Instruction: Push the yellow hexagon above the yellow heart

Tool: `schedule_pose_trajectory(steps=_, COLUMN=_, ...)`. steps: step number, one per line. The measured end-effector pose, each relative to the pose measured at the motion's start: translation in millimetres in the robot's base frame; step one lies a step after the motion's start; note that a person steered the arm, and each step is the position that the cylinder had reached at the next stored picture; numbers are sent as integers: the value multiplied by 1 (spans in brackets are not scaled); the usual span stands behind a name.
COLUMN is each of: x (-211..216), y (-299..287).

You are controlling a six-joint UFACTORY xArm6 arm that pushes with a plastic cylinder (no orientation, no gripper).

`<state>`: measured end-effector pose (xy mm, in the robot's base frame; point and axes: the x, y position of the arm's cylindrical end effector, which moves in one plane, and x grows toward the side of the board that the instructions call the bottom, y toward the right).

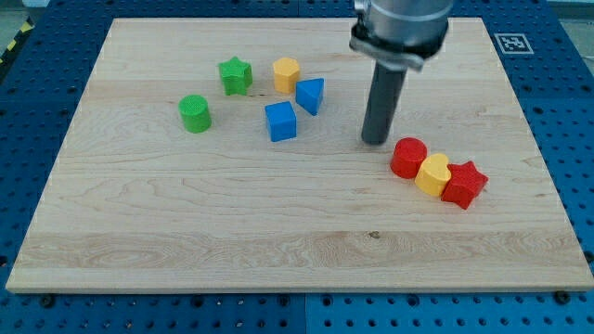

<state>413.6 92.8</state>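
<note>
My tip (375, 141) (a bare rod, no jaws to open or close) rests on the board. The yellow hexagon (286, 73) lies up-left of it; the yellow heart (432, 174), wedged between red blocks, lies down-right.

This is a robotics lab bench. A pale wooden counter (297, 232) lies on a blue perforated mounting plate (37, 83), a printed fiducial marker (511, 43) sits at its far right corner, and yellow-black hazard tape (14, 46) edges the view's top left.
</note>
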Motion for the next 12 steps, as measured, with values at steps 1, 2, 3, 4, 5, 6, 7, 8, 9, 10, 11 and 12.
schedule_pose_trajectory(steps=1, x=-69, y=-1)
schedule_pose_trajectory(steps=2, x=-118, y=-26)
schedule_pose_trajectory(steps=3, x=-137, y=-84)
schedule_pose_trajectory(steps=4, x=-128, y=-117)
schedule_pose_trajectory(steps=5, x=-92, y=-137)
schedule_pose_trajectory(steps=6, x=-69, y=-136)
schedule_pose_trajectory(steps=7, x=-57, y=-126)
schedule_pose_trajectory(steps=8, x=-51, y=-116)
schedule_pose_trajectory(steps=9, x=-42, y=-86)
schedule_pose_trajectory(steps=10, x=-16, y=-60)
schedule_pose_trajectory(steps=11, x=-1, y=-39)
schedule_pose_trajectory(steps=12, x=9, y=-17)
